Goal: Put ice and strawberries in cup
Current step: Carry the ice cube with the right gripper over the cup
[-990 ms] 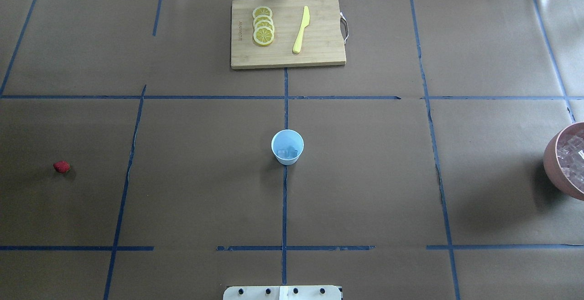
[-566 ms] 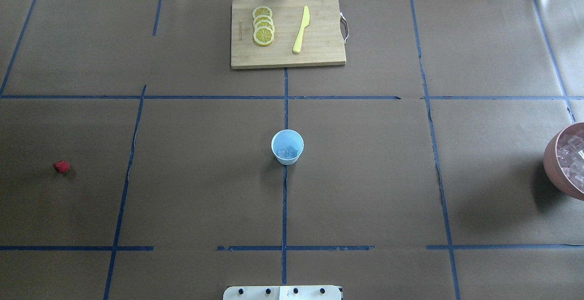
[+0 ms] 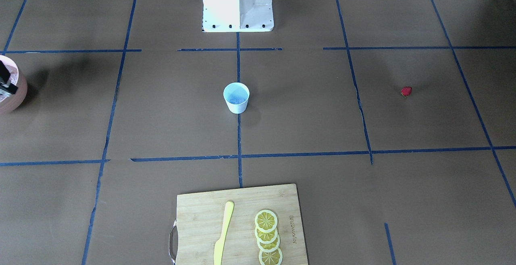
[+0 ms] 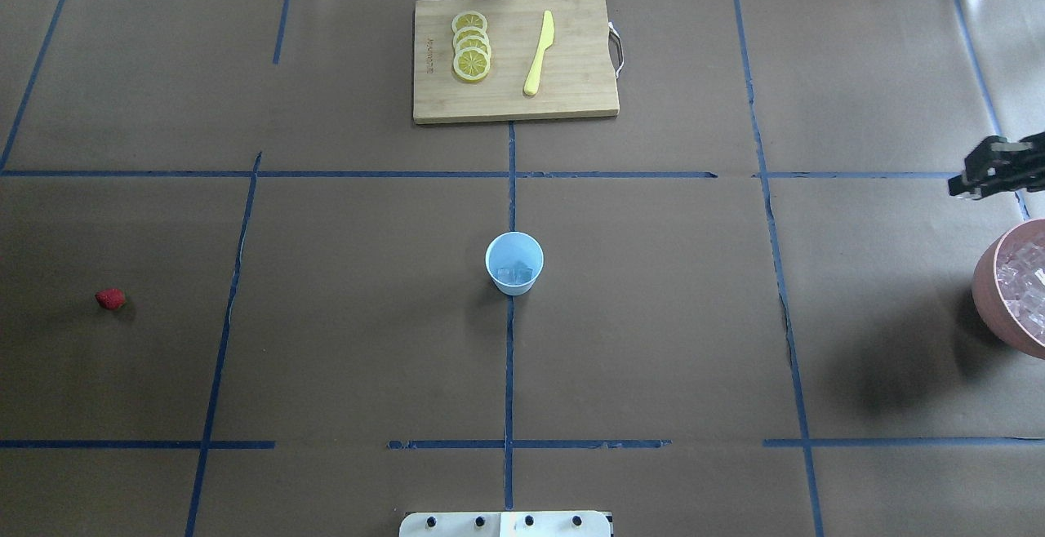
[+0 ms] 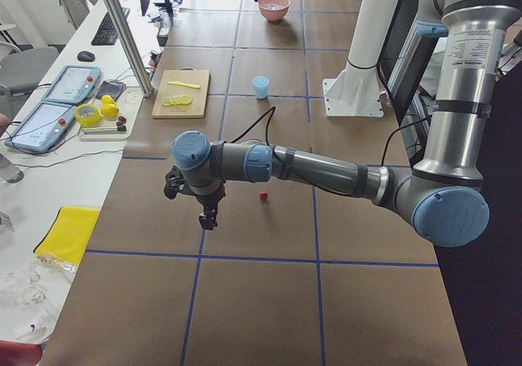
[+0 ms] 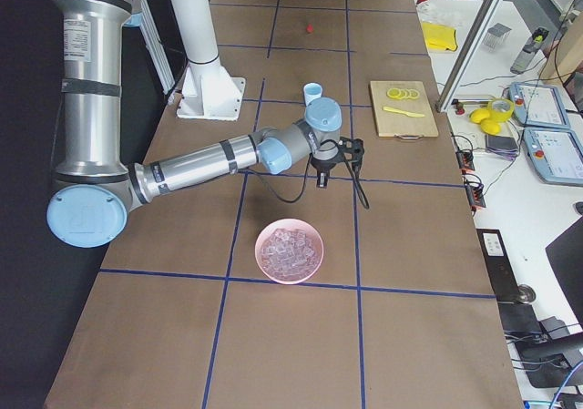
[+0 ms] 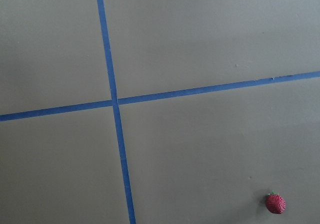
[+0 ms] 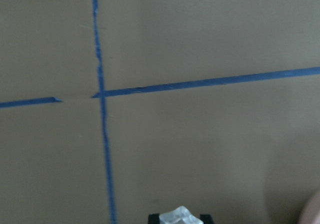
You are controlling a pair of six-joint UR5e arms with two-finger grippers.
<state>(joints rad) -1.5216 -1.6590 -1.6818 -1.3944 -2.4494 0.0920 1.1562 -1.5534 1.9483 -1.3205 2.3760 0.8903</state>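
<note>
The pale blue cup [image 4: 514, 263] stands upright at the table's middle with ice cubes [image 4: 517, 273] in it; it also shows in the front view [image 3: 236, 98]. The red strawberry [image 4: 110, 299] lies alone at the far left, and in the left wrist view [image 7: 275, 203]. My right gripper [image 4: 992, 170] hangs at the right edge, just beyond the pink bowl. In the right wrist view it [image 8: 179, 219] is shut on an ice cube [image 8: 179, 214]. My left gripper [image 5: 208, 215] shows only in the exterior left view, above the table near the strawberry [image 5: 263, 196]; I cannot tell its state.
The pink bowl [image 4: 988, 300] full of ice sits at the right edge. A wooden cutting board [image 4: 571, 96] at the far middle holds lemon slices [image 4: 471, 47] and a yellow knife [image 4: 539, 54]. Blue tape lines cross the brown table cover.
My right gripper has come into the overhead view at the right edge, beyond the pink bowl. The cup and the strawberry have not moved.
</note>
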